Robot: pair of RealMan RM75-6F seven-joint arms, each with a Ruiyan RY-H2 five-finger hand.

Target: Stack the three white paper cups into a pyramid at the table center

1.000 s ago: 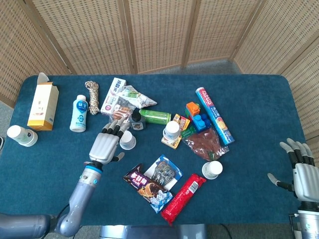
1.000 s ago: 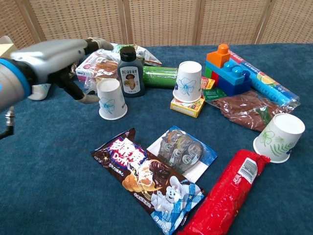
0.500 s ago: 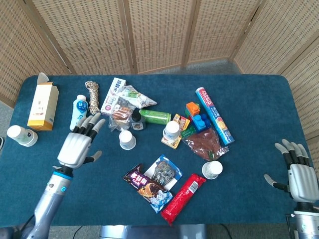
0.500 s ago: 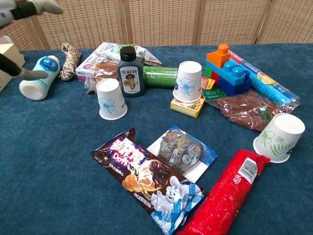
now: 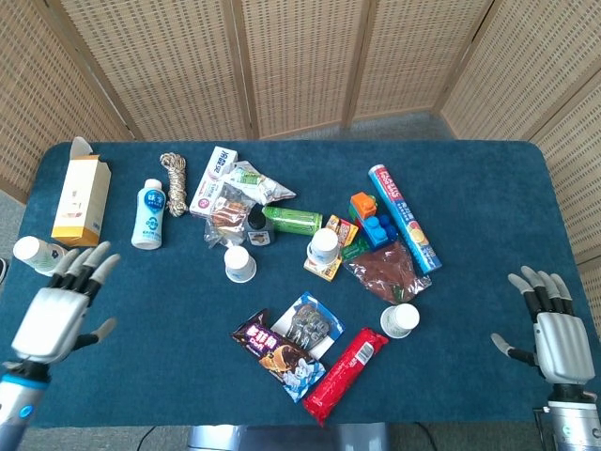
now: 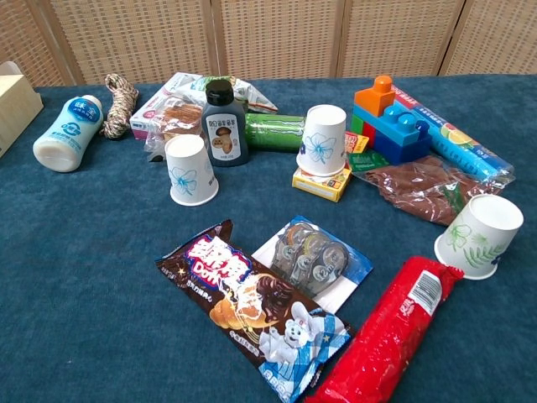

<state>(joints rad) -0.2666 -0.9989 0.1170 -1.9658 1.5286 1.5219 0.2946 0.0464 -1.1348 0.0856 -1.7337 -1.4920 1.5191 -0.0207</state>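
- Withdrawn since a second ago: left hand (image 5: 54, 315), from the left cup to the table's (image 5: 141, 310) left front edge; fingers apart, empty.
- Right hand (image 5: 556, 324): right front edge, fingers apart, empty (head view only).
- Left cup (image 6: 189, 170), middle cup (image 6: 322, 140): paper, tapered, mouth-down, axis upright, near centre.
- Third cup (image 6: 478, 236): upright, mouth-down.

Blue carpeted tabletop (image 5: 488, 188) w/ clutter. On it: three white paper cups (image 6: 191, 170) (image 6: 323, 139) (image 6: 479, 236), all upside down & apart, red snack pack (image 6: 392, 331), milk bottle (image 6: 67, 134), toy blocks (image 6: 388, 120). Middle cup sits on a yellow box (image 6: 321, 181).
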